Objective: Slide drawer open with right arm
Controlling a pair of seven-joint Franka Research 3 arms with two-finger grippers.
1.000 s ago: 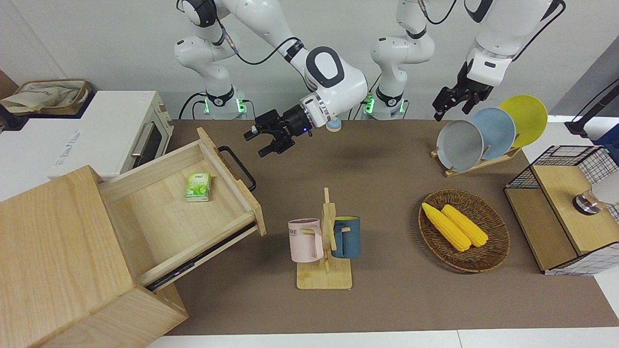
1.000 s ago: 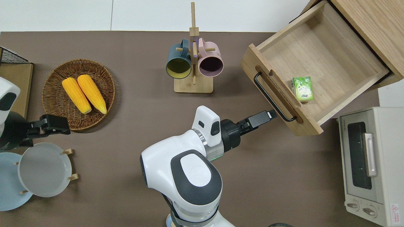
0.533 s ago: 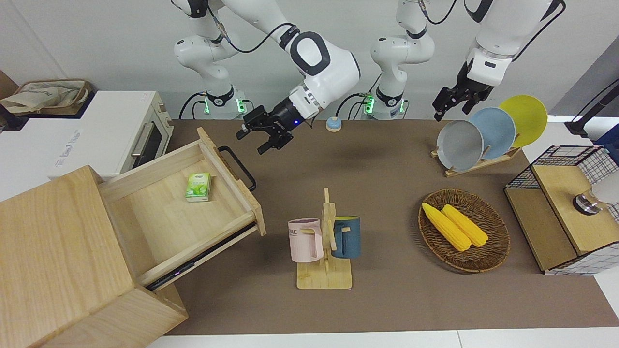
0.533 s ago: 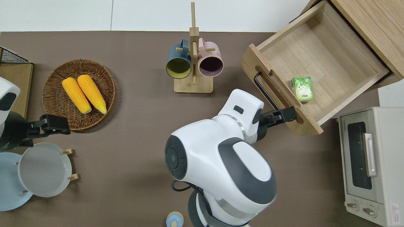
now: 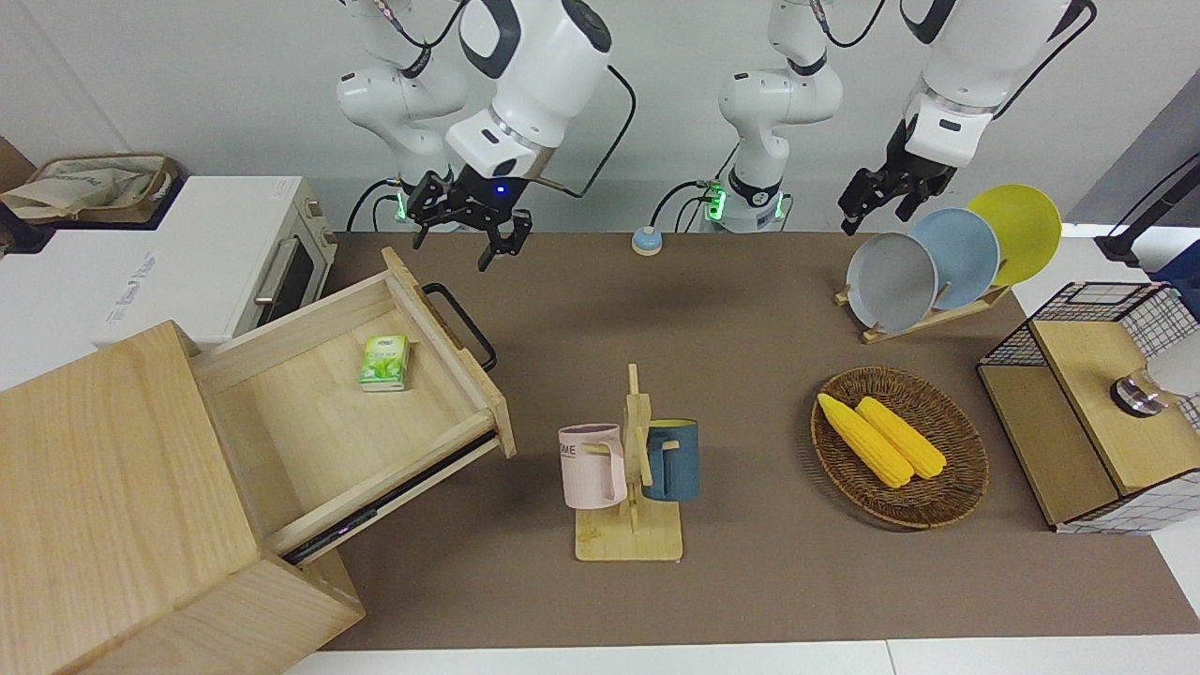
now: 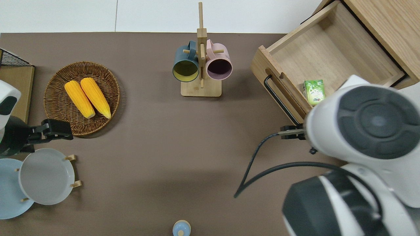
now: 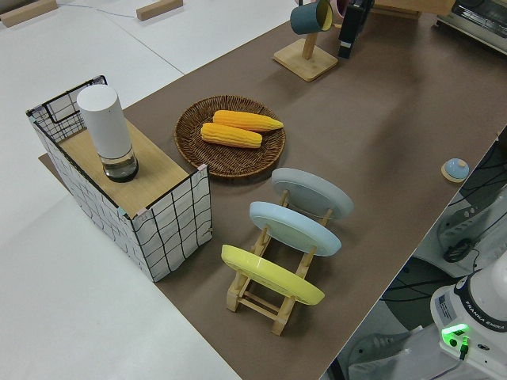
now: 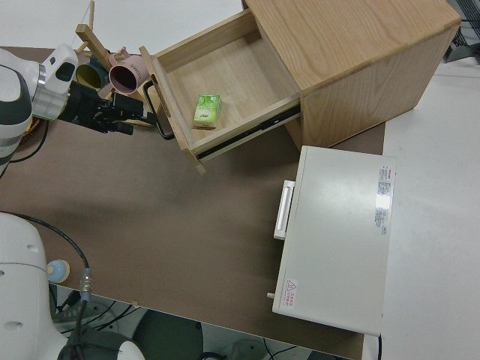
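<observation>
In the front view, the drawer [image 5: 356,394] stands pulled well out of its pale cabinet [image 5: 122,506] at the table's right-arm end, and the right gripper [image 5: 466,228] hangs empty with fingers spread; the left arm is parked. In the overhead view, the rigid wooden drawer looks likely to slide stiffly on its rails, its black bar handle [image 6: 279,100] the natural hold.

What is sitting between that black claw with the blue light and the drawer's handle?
Nothing visible. The right gripper hangs open in the air, apart from the handle, with only bare table near it. The drawer is already pulled out.
</observation>
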